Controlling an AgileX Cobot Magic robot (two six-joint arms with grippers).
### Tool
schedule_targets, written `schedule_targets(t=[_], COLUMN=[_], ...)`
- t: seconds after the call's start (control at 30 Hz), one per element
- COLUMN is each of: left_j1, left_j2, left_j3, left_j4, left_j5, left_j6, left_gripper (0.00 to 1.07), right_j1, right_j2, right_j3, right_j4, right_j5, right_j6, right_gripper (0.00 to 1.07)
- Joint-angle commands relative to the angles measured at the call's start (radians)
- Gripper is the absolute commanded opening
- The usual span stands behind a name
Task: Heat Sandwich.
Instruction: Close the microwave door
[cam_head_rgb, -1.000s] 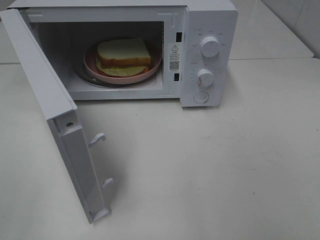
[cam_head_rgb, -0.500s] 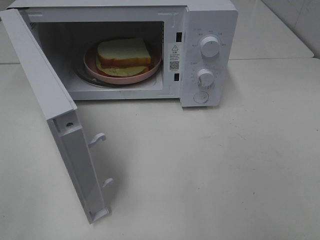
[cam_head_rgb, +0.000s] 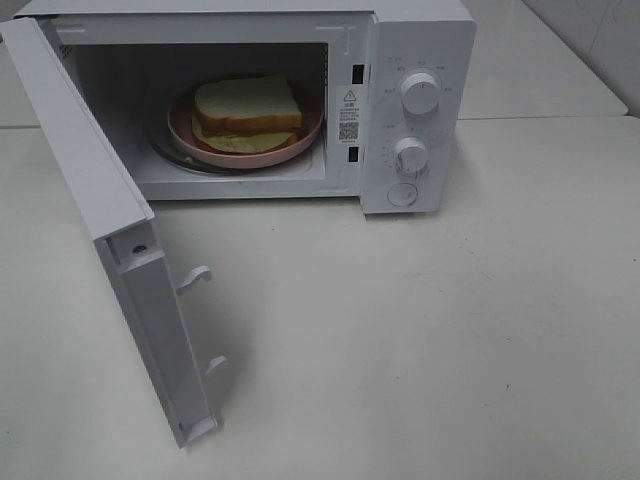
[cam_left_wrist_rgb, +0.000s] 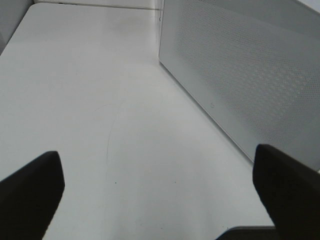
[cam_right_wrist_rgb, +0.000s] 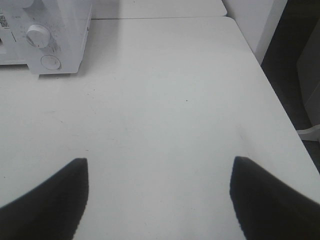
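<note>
The sandwich (cam_head_rgb: 247, 108) lies on a round pink plate (cam_head_rgb: 305, 131) inside the white microwave (cam_head_rgb: 420, 60), whose door (cam_head_rgb: 90, 190) hangs wide open toward the front left. Neither arm shows in the exterior high view. In the left wrist view my left gripper (cam_left_wrist_rgb: 159, 185) is open with nothing between its black fingers (cam_left_wrist_rgb: 30, 192), hovering over bare table beside the door's perforated outer face (cam_left_wrist_rgb: 245, 80). In the right wrist view my right gripper (cam_right_wrist_rgb: 159, 200) is open and empty over the table, with the microwave's knobs (cam_right_wrist_rgb: 37, 35) far off.
Two knobs (cam_head_rgb: 420, 92) and a round button (cam_head_rgb: 402, 194) sit on the microwave's right panel. Door latch hooks (cam_head_rgb: 196, 276) stick out from the open door. The table's right edge (cam_right_wrist_rgb: 280, 110) drops off to a dark floor.
</note>
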Motion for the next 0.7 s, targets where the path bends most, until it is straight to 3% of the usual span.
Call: schedule_targets(t=[0.03, 0.7], left_j1=[-0.007, -0.007], left_j2=[-0.005, -0.005], left_j3=[0.002, 0.002], left_j4=[-0.002, 0.001], left_j5=[-0.013, -0.013], left_j6=[0.0, 0.0], left_gripper=[0.97, 0.97], right_j1=[-0.006, -0.006], right_j2=[-0.03, -0.03], right_j3=[0.003, 0.003], right_j4=[-0.001, -0.001], right_j5=[-0.009, -0.009], right_j6=[0.008, 0.008], right_gripper=[0.76, 0.76])
